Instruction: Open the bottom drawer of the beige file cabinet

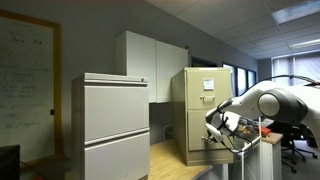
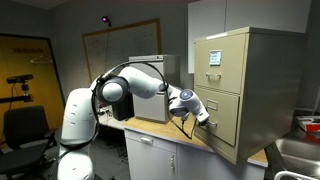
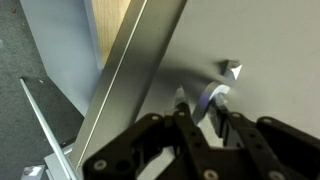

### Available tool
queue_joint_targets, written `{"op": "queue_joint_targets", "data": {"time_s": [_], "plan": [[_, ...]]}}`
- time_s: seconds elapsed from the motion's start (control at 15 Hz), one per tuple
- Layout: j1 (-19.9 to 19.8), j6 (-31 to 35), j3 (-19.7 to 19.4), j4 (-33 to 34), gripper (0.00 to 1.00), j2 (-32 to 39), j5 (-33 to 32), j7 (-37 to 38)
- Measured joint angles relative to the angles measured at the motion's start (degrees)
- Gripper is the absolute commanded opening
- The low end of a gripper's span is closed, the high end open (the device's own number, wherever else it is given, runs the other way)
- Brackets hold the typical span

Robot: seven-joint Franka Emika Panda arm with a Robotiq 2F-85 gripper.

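Observation:
The beige file cabinet (image 1: 198, 85) (image 2: 255, 60) stands on a wooden tabletop. Its upper drawer carries a white label card (image 2: 214, 57). The bottom drawer (image 1: 192, 143) (image 2: 226, 128) has a flat beige front, which fills the right part of the wrist view (image 3: 270, 50). My gripper (image 1: 212, 131) (image 2: 204, 117) (image 3: 200, 100) is at this drawer's small metal handle (image 3: 214, 96). In the wrist view the curved handle sits between the two fingers, which are closed in on it. The drawer front looks about flush with the cabinet in both exterior views.
A wider pale grey two-drawer cabinet (image 1: 112, 125) (image 2: 150, 85) stands beside the beige one on the wooden tabletop (image 1: 172, 160). A tall white cupboard (image 1: 150, 62) is behind. An office chair (image 2: 25, 130) stands near the robot base.

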Motion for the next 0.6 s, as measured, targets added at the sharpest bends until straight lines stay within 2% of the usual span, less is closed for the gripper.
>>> {"op": "queue_joint_targets", "data": {"time_s": [0.2, 0.33, 0.6], "plan": [[-0.02, 0.51, 0.21, -0.16, 0.07, -0.02, 0.57, -0.01], [-0.36, 1.48, 0.89, -0.50, 0.07, -0.13, 3.23, -1.28], [-3.08, 2.81, 4.43, -1.38, 0.07, -0.91, 15.66, -10.54]]}}
